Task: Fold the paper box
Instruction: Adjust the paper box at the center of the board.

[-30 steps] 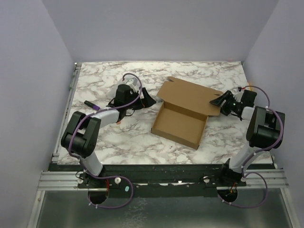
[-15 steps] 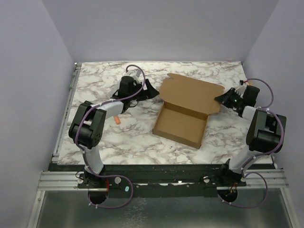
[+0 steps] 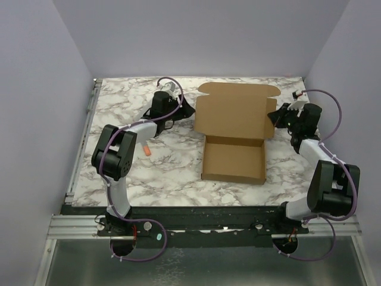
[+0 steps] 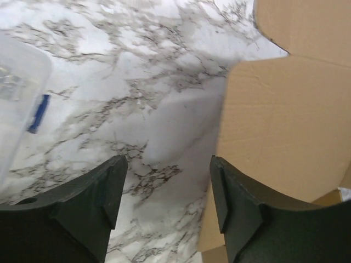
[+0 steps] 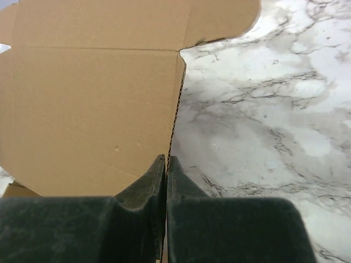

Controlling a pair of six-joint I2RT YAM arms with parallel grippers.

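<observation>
The paper box [image 3: 233, 159] is plain brown cardboard in the middle of the table, its shallow tray facing me and its lid [image 3: 232, 110] raised behind it. My right gripper [image 3: 275, 116] is shut on the lid's right edge, and the corrugated edge [image 5: 174, 98] runs straight into its closed jaws [image 5: 166, 163]. My left gripper [image 3: 186, 108] hangs at the lid's left side. It [image 4: 167, 189] is open over bare marble, and the cardboard's left edge [image 4: 225, 126] lies just inside its right finger [image 4: 233, 203]. Nothing is gripped there.
A clear plastic case [image 4: 16, 82] with a blue piece [image 4: 38, 112] beside it sits left of my left gripper. A small orange object [image 3: 146, 152] lies on the marble table [image 3: 119, 107] near the left arm. Lilac walls close in the back and both sides.
The right gripper closed on the lid's right edge and drew back. The box swung square to the table with its lid raised. The left gripper moved toward the lid's left edge, jaws narrowing.
</observation>
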